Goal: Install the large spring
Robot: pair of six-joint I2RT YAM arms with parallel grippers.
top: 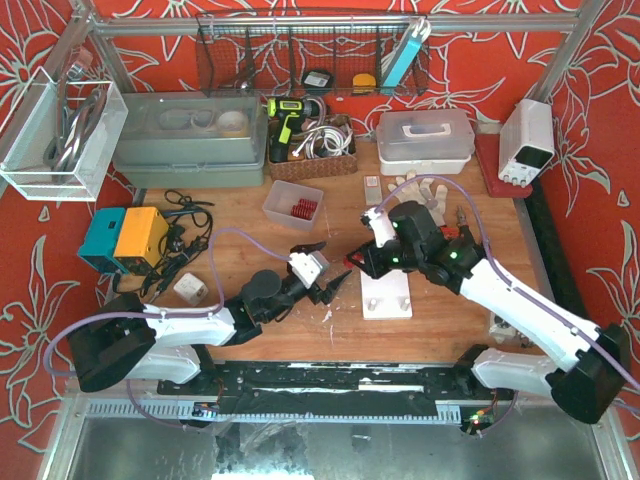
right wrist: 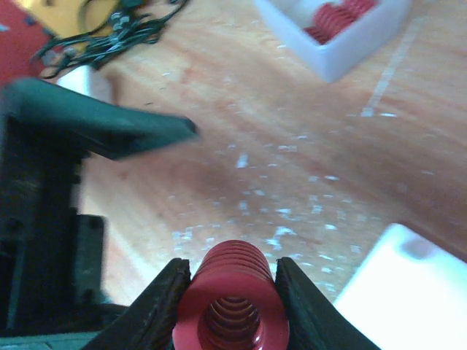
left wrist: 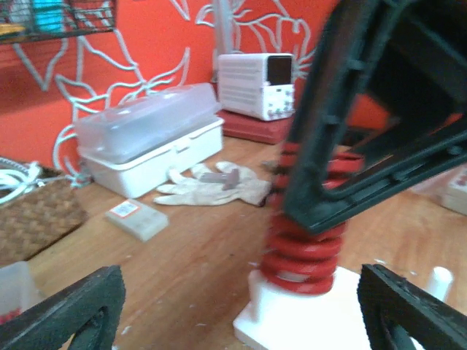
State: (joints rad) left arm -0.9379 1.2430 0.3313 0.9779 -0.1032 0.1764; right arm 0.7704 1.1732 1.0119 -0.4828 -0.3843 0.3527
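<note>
Large spring point(right wrist: 233, 313): just one in play, red, fat coils, held upright.
Where it sits: pretty much dead centre of the table. Its bottom coil is up in the air, well above the table.
Right gripper point(top: 362, 262): that's mine, clenched on the spring's upper coils, one finger each side, at 3 and 9 o'clock of the coil in my wrist view.
Left gripper point(top: 330, 268): fingers spread wide with nothing in them, hanging well above the table at about 9 o'clock of the spring, near but not touching.
Base blocks: one, white, flat on the wood.
Spare springs point(top: 303, 209): a few smaller red ones in one clear bin point(top: 280, 200), at 11 o'clock from the base. Too bunched up to count.
Gloves: one white work glove point(top: 425, 188), at 1 o'clock from the base.
</note>
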